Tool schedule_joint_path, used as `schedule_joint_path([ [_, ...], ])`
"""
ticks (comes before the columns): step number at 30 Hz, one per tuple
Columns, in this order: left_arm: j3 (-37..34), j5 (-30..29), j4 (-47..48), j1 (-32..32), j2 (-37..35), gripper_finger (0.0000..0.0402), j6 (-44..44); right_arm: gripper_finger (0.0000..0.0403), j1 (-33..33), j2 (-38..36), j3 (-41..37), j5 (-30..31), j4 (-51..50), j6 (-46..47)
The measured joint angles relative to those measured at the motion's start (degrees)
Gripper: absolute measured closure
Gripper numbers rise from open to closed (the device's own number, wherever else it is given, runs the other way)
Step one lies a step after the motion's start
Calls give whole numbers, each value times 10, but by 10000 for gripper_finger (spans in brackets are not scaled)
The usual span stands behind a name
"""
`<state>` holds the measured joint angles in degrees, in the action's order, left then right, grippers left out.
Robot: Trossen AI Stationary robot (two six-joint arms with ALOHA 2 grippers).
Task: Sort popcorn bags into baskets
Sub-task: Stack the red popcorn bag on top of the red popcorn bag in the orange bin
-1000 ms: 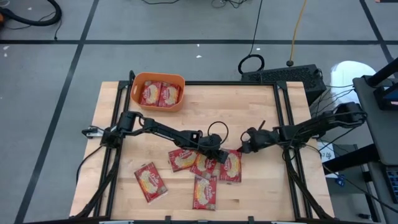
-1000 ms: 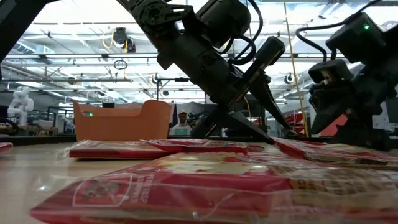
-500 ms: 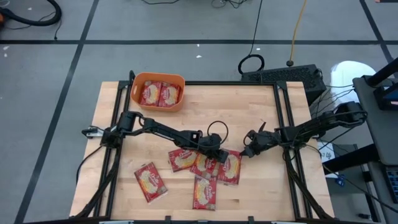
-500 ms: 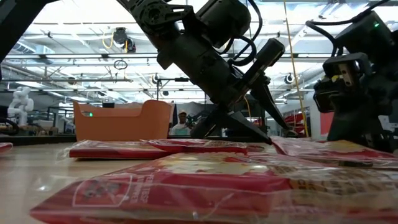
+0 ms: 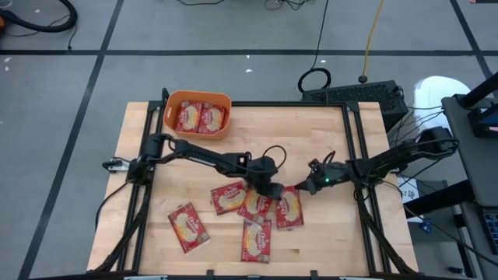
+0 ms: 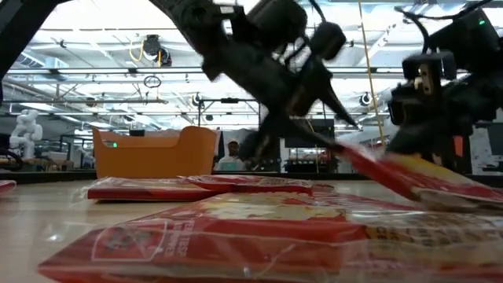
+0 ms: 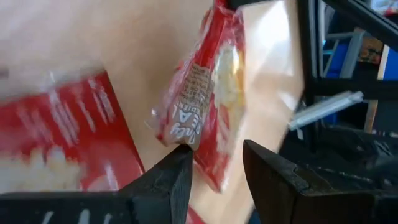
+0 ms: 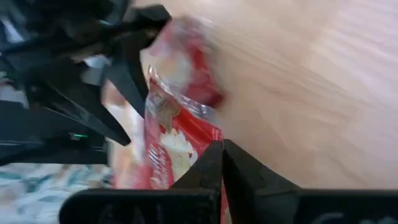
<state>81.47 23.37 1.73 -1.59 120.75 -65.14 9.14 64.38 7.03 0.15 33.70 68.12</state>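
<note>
Two popcorn bags (image 5: 200,117) sit in the orange basket (image 5: 173,121) at 11 o'clock; five remain mid-table. Right gripper (image 5: 303,189) pinches one bag's (image 5: 289,208) edge; left gripper (image 5: 275,190) sits half-spread beside it.

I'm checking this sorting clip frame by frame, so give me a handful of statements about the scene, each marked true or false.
1. The orange basket holds two popcorn bags. True.
2. The right gripper has its jaws shut on the edge of a popcorn bag. True; the right wrist view shows the bag pinched at the tips.
3. The left gripper is parked over the basket. False; it is at the cluster of bags mid-table, close to the right gripper.
4. All the loose bags lie in one neat row. False; several overlap in a cluster, and one bag lies apart toward the table's left front.
5. The basket stands at the table's front edge. False; it is at the far left corner.
</note>
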Motion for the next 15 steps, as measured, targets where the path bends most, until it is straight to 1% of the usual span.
schedule_joint_path([
  [2,1,0,34,3,-22,256,13,403,0,-14,1,0,10,-6],
  [4,1,-13,89,8,-50,256,40,403,0,-27,1,3,21,-13],
  [8,1,-90,192,9,-106,256,106,403,0,-58,2,16,28,-29],
  [11,1,-141,240,3,-140,256,133,403,0,-77,3,18,26,-41],
  [13,1,-165,259,3,-159,249,147,403,0,-85,5,25,32,-44],
  [15,1,-182,258,4,-172,231,165,403,0,-95,5,29,28,-49],
])
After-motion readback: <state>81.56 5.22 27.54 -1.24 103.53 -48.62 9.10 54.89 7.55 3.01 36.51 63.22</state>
